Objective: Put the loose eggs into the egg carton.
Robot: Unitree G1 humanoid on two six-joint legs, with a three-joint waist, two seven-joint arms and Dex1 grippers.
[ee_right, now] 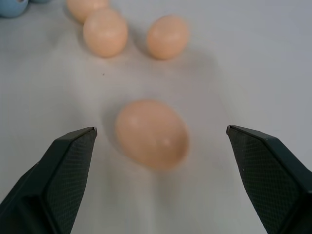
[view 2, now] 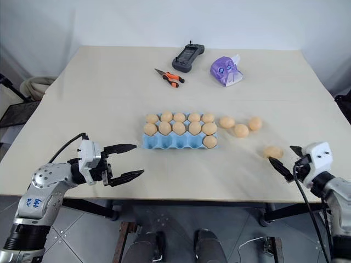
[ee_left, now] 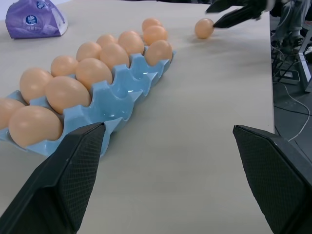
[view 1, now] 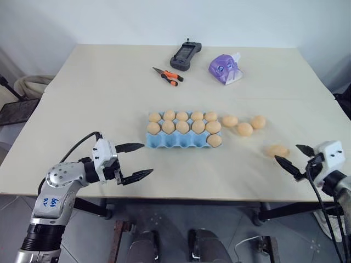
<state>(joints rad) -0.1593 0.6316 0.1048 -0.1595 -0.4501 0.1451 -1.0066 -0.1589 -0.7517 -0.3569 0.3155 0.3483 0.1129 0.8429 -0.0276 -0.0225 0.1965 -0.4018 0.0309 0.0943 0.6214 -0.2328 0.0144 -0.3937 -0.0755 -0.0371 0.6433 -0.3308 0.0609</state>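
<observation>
On the table (view 1: 109, 87), as the head views show it, the egg carton (view 1: 181, 141) lies near the middle, its long side running left to right. Two rows farthest from the robot hold five eggs each; the nearest row holds one egg in its right-end cup, and the other four cups are bare. Right of the egg carton lie the loose eggs: a cluster of three (view 1: 244, 129) just beside its right end, and a single egg (view 1: 278, 150) farther right and nearer the robot. Beyond the egg carton lie orange-handled pliers (view 1: 168, 76), a dark handheld controller (view 1: 185, 56) and a purple tissue pack (view 1: 225, 69). The left gripper (view 1: 138, 160) hovers left of the egg carton's near left corner, fingers spread, holding nothing. The right gripper (view 1: 294, 159) stands just to the near right of the single egg, fingers spread.

Left wrist view: the two black fingers (ee_left: 68, 185) stand wide apart with bare table between them. The egg carton (ee_left: 122, 100) runs away from the gripper beside one finger, with the filled cups on its far rows. Past its far end lies the single egg (ee_left: 204, 28), with the right gripper (ee_left: 233, 12) just beside it. The purple tissue pack (ee_left: 35, 19) lies on the far side of the egg carton.

Right wrist view: the fingers (ee_right: 61, 170) are spread wide and hold nothing. The single egg (ee_right: 152, 133) lies on the table just ahead of the gap between them, apart from both. Farther on lies the cluster of three (ee_right: 105, 32), and a corner of the egg carton (ee_right: 12, 7) shows beyond.
</observation>
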